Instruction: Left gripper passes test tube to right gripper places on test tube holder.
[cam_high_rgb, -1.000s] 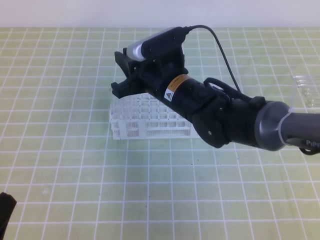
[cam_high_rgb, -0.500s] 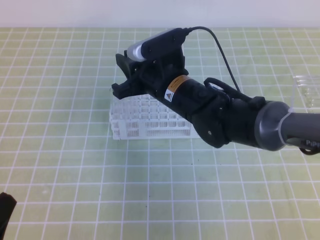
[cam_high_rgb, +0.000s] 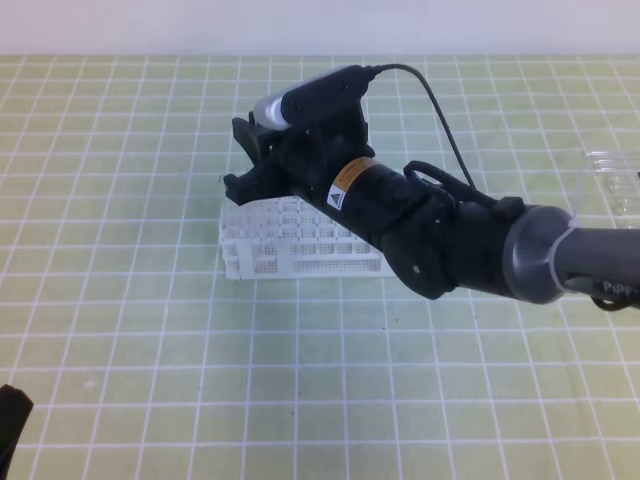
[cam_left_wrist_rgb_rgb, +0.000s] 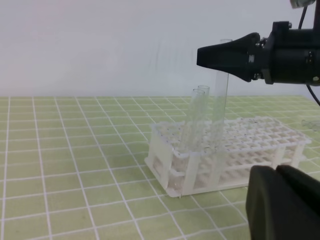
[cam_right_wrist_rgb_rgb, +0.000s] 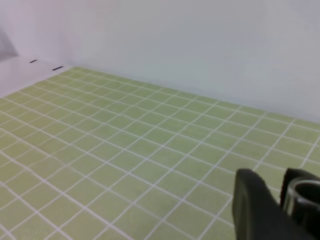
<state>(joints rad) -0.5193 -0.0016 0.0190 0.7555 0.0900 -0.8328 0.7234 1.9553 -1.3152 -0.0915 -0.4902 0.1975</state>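
My right gripper (cam_high_rgb: 238, 155) hangs over the left end of the white test tube holder (cam_high_rgb: 300, 262). In the left wrist view the right gripper (cam_left_wrist_rgb_rgb: 215, 56) is shut on a clear test tube (cam_left_wrist_rgb_rgb: 219, 107), which stands nearly upright with its lower end down among the test tube holder's (cam_left_wrist_rgb_rgb: 280, 150) holes. Between the black fingers (cam_right_wrist_rgb_rgb: 255, 210) the right wrist view shows the test tube's round rim (cam_right_wrist_rgb_rgb: 302, 192). My left gripper (cam_left_wrist_rgb_rgb: 282, 202) is shut and empty, low in front of the holder, and shows as a black corner (cam_high_rgb: 10, 420) at the bottom left.
Two more clear tubes (cam_left_wrist_rgb_rgb: 196, 117) lean in the holder's near-left holes beside the held one. A clear plastic object (cam_high_rgb: 612, 185) sits at the right edge of the green gridded mat. A pale wall backs the table.
The right gripper has shifted slightly toward the front over the holder with the tube still in it. The left gripper has not moved.
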